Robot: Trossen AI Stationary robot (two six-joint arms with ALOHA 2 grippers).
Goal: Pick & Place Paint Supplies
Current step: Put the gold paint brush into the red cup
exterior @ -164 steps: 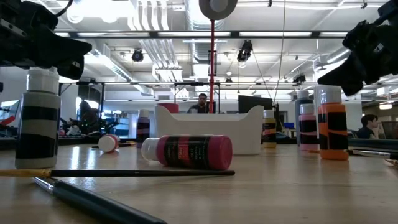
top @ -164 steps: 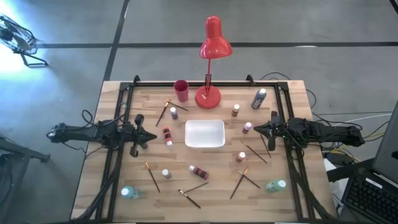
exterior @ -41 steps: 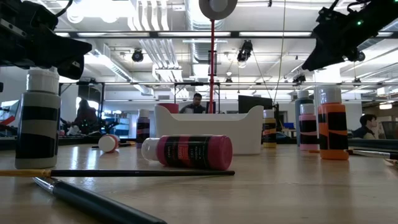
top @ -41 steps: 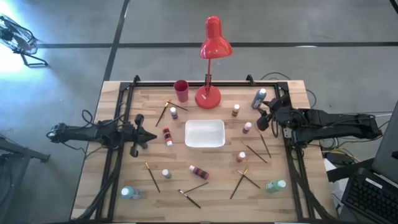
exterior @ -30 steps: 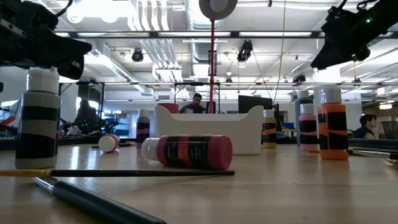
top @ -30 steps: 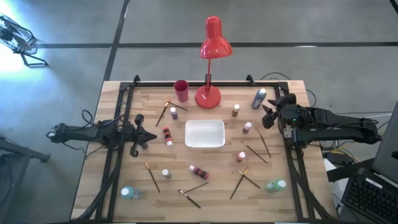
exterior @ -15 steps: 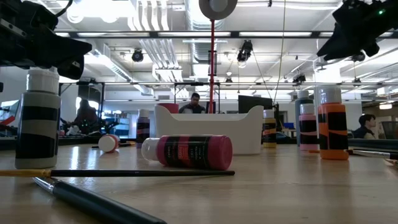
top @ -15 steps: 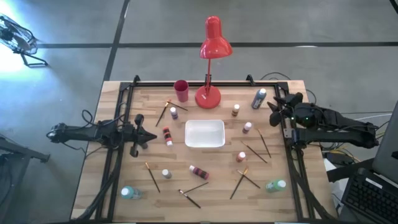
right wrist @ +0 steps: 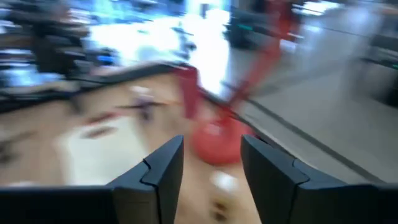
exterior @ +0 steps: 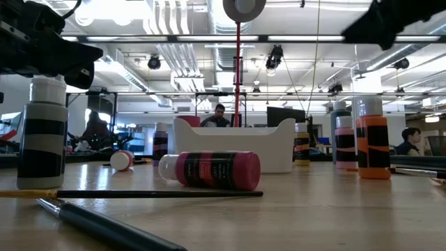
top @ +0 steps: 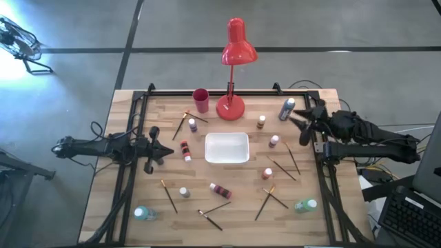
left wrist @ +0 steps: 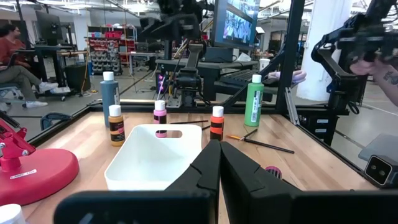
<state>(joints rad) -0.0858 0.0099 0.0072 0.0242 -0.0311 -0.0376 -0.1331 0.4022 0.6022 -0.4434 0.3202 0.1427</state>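
We catalogue the table around the white tray (top: 227, 148) at its centre; behind the tray stand the red desk lamp (top: 233, 69) and the red cup (top: 200, 100). Paint bottles lie scattered on all sides of the tray: a blue bottle (top: 286, 109) at its far right, a pink-red bottle (top: 220, 189) lying on its side in front, a green bottle (top: 305, 204) at the near right. Wooden-handled brushes (top: 270, 198) lie crossed near the tray's right front. We find the right gripper (top: 301, 124) raised right of the tray, just beside the blue bottle, its fingers (right wrist: 163, 171) parted and empty; the left gripper (top: 156, 147) waits left of the tray, fingers pressed together, holding nothing.
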